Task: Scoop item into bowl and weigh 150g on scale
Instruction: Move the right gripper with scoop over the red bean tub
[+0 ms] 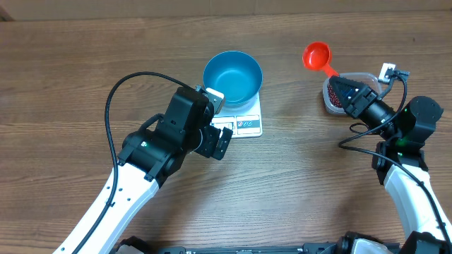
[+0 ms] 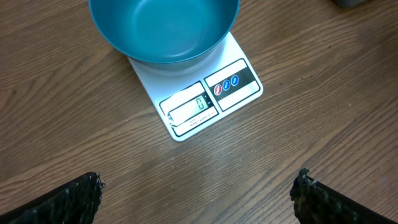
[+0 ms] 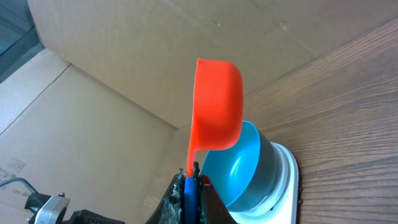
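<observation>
One bowl, one scale, one scoop, one tub and two grippers are in view.

Your left gripper (image 2: 199, 200) has its jaws spread wide and grips nothing; only the two dark fingertips (image 2: 78, 200) enter the wrist view, cut off by the lower edge. Just ahead of them lies the scale (image 2: 239, 78), its display reading 0 beside three round buttons. The bowl (image 1: 233, 76) sits on the scale's far half, overhanging it and hiding that part of the platform; its inside shows bare blue.

Your right gripper (image 3: 189, 200) has its jaws together, clamped on the handle of the orange-red scoop (image 3: 217, 106), whose cup stands out beyond the fingertips. From overhead the cup shows only its own red inside.

Directly under that gripper lies the clear tub (image 1: 367, 76), holding the beans (image 1: 330, 97) in one dark heap. The gripper covers most of the tub, so the heap's extent cannot be made out. The beans are well apart from the left gripper.
</observation>
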Controlling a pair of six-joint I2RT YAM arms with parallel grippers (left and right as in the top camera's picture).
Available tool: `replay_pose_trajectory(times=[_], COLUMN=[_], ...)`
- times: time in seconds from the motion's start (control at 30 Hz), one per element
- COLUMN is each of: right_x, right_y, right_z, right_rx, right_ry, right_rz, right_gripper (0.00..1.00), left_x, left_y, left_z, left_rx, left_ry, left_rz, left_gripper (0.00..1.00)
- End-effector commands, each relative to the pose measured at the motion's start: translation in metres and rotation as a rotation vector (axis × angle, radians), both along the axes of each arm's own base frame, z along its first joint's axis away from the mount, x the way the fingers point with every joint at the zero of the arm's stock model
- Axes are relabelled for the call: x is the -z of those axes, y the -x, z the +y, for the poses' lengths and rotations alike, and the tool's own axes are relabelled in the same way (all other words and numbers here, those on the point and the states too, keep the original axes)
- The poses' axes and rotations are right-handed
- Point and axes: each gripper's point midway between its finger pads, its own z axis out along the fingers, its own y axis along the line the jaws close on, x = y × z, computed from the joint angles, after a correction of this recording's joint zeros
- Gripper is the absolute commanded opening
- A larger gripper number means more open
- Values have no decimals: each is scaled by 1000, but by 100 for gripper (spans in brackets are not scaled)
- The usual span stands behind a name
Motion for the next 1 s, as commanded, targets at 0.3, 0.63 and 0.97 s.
replay_pose_trajectory(times=[0.3, 0.63, 0.97], right_x=[-65, -106, -105], right_y=[35, 37, -2], right_z=[33, 35, 7], right_rx=[-331, -379, -106], right_ry=[54, 15, -69], right_rz=[-220, -212, -137], right_gripper=[4, 4, 4], left_x=[6, 6, 6], left_y=[1, 1, 1], left_z=[0, 0, 0], left_rx=[15, 15, 15], left_ry=[-8, -8, -8], left_rz=[14, 13, 14], left_gripper=[100, 100, 100])
